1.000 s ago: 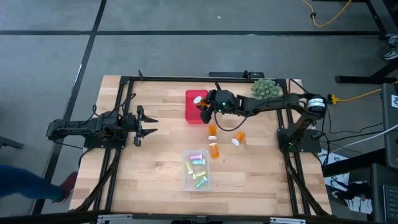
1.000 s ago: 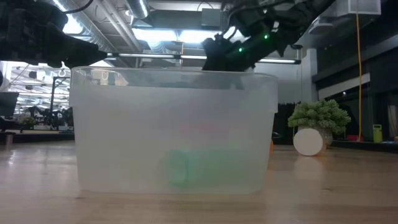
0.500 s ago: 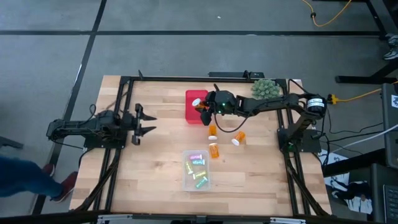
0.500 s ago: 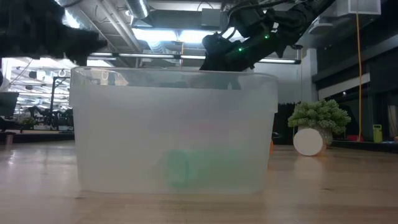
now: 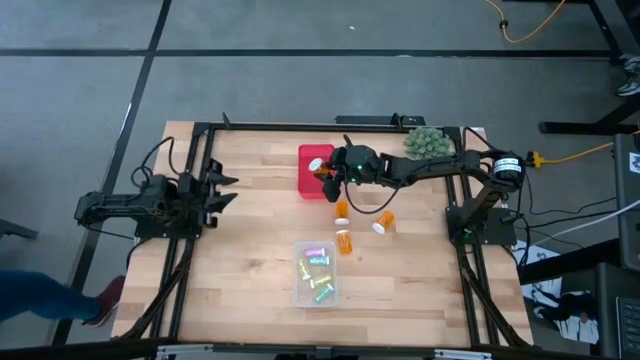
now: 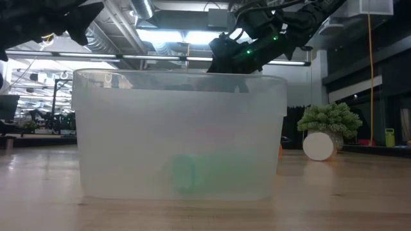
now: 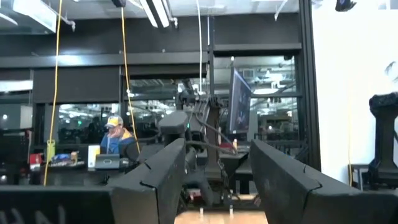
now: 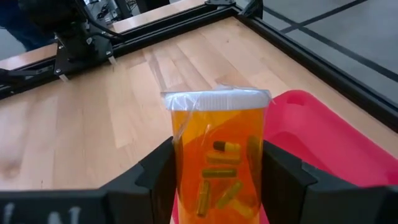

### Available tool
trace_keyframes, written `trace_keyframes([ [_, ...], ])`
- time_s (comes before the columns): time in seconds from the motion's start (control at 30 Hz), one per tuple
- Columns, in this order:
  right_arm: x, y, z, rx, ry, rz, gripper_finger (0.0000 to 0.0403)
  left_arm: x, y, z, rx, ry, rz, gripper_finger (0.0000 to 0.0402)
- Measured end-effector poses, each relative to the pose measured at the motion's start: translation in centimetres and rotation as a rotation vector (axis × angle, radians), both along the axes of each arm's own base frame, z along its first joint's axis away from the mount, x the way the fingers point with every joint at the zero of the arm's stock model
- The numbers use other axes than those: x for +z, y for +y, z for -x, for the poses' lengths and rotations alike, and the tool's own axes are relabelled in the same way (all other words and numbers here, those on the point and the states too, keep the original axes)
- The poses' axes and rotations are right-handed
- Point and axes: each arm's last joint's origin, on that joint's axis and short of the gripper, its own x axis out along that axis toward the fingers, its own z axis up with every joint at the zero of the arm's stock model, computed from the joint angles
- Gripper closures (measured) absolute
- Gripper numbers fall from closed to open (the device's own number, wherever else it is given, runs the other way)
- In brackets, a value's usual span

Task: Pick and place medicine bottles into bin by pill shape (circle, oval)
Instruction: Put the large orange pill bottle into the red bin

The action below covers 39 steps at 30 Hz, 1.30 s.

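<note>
Two dark, jointed arms trailing black cables (green lights glow on the right one), with blocky black jaws.

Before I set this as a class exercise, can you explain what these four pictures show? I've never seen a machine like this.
It is a robot with two dark arms at a wooden table. One picture looks straight down, one looks level across the table through a clear bin, and two come from cameras on the arms' wrists.

The right gripper holds an orange bottle of oval capsules with a white cap, over a red bin. Three more orange bottles lie on the table. The clear bin holds small pastel bottles. A green spiky plant stands at the back.

The left gripper is rising, part open, at the left edge, holding nothing.
</note>
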Motion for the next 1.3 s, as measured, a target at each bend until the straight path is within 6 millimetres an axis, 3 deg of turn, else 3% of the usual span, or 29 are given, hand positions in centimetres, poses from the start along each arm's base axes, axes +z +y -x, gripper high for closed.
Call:
trace_keyframes([
  [0.2,0.0,0.0,0.0,0.001,0.001,0.001,0.022,0.6,0.0,0.3,0.016,-0.067,-0.03,0.0228],
  [0.3,0.0,0.0,0.0,0.001,0.001,0.002,0.022,0.7,0.3,0.4,0.093,-0.089,0.048,0.0228],
  [0.4,0.0,0.0,0.0,0.0,0.0,0.002,0.022,0.2,0.7,-0.2,0.179,-0.003,0.167,0.0228],
  [0.57,0.1,-0.1,0.0,-0.002,-0.015,0.002,0.022,0.0,0.8,-1.7,0.168,0.115,0.285,0.0228],
  [0.73,0.2,-0.1,-0.1,-0.012,-0.03,-0.016,0.022,1.7,0.9,-4.0,0.171,0.222,0.31,0.0228],
  [1.0,0.2,0.0,-0.1,-0.013,-0.031,-0.019,0.022,4.4,2.1,-9.3,0.262,0.375,0.264,0.0228],
  [1.13,0.5,-0.1,-0.2,-0.021,-0.066,-0.013,0.022,4.2,3.1,-11.5,0.317,0.447,0.249,0.0228],
  [1.3,1.4,-0.2,-0.5,-0.024,-0.155,0.023,0.022,2.3,4.5,-13.7,0.342,0.548,0.315,0.0228],
])
